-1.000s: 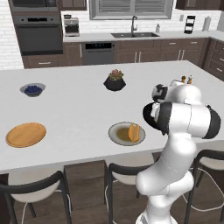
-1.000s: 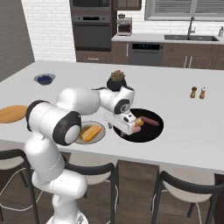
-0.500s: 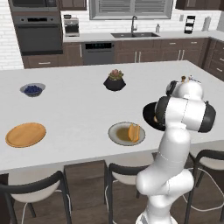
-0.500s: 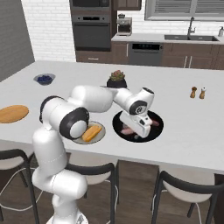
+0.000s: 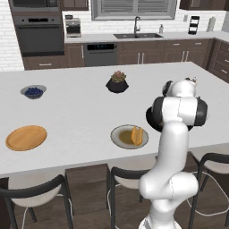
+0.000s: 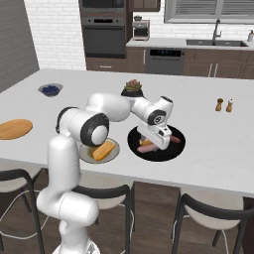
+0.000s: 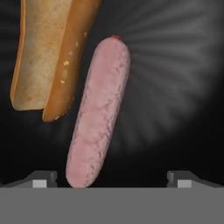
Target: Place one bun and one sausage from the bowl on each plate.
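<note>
Sausage (image 7: pixel 100 113) beside bun (image 7: pixel 50 52) in bowl (image 7: pixel 175 87)

The kitchen is rendered in bright, even light, and no single source can be made out. The pale counter (image 5: pixel 80 112) is lit flatly, without glare; only soft, short shadows are cast under the orange plate (image 5: pixel 26 137) and the grey plate (image 6: pixel 99 151), well to the side of the gripper (image 6: pixel 158 143). Both base views are seen slightly soft, and fine detail on the far cabinets is blurred. Beneath the gripper (image 7: pixel 111 179), the black bowl (image 7: pixel 183 87) is shown very dark, with faint grey streaks fanning outward across its floor. The sausage (image 7: pixel 99 113) and the bun (image 7: pixel 48 52) ahead of the fingertips are evenly lit, with mild softness at close range.
</note>
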